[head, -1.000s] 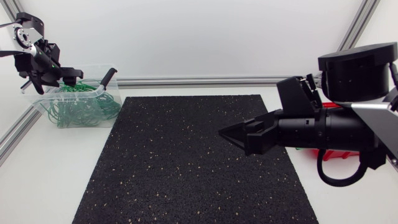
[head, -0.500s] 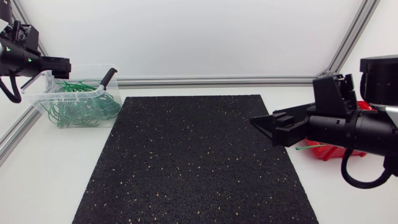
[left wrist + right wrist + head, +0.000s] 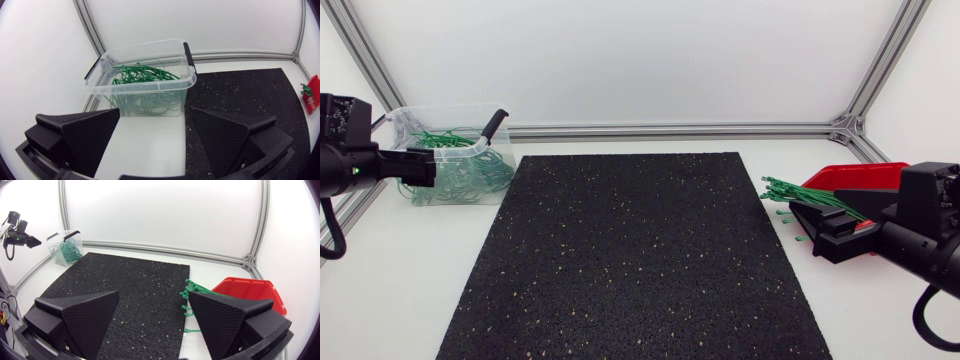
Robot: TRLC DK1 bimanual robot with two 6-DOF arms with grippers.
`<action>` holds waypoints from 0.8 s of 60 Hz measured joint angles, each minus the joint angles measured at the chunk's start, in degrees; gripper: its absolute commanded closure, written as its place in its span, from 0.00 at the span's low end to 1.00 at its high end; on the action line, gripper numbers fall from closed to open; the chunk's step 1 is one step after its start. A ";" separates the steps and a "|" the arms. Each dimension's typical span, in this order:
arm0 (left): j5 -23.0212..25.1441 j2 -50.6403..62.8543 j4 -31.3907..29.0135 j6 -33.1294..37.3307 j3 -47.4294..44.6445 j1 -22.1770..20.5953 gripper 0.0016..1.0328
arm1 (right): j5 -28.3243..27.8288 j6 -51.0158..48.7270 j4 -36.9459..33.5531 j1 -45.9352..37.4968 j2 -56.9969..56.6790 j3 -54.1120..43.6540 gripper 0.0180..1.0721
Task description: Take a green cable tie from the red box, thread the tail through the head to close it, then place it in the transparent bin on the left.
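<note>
The transparent bin (image 3: 470, 112) stands at the back left with several closed green cable ties (image 3: 455, 178) in it. My left gripper (image 3: 423, 167) hangs just left of the bin, and in the left wrist view it (image 3: 152, 137) stands open and empty, with the bin (image 3: 145, 47) ahead of it. The red box (image 3: 855, 177) is at the right, and a bundle of straight green ties (image 3: 810, 198) sticks out of it over the mat's edge. My right gripper (image 3: 825, 238) sits in front of the box and is open and empty (image 3: 152, 317).
A black speckled mat (image 3: 640, 250) covers the middle of the white table. The bin's black handle (image 3: 495, 122) sticks up at its right corner. An aluminium frame rail (image 3: 670, 130) runs along the back edge.
My left arm has pulled back from above the bin to the table's left edge. My right arm has withdrawn to the right, off the mat, uncovering the red box and the ties.
</note>
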 measured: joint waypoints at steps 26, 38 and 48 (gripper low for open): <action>0.00 -22.27 2.69 -1.57 -17.11 -2.21 0.03 | 4.66 -0.09 6.05 -1.88 -12.90 -10.29 0.04; 0.07 -31.15 3.43 -3.28 -23.76 -3.17 0.03 | 6.99 0.50 9.66 -2.51 -18.71 -15.26 0.04; 1.36 -36.33 6.21 -4.42 -28.02 -3.32 0.03 | 8.85 1.25 12.63 -2.86 -23.69 -19.61 0.04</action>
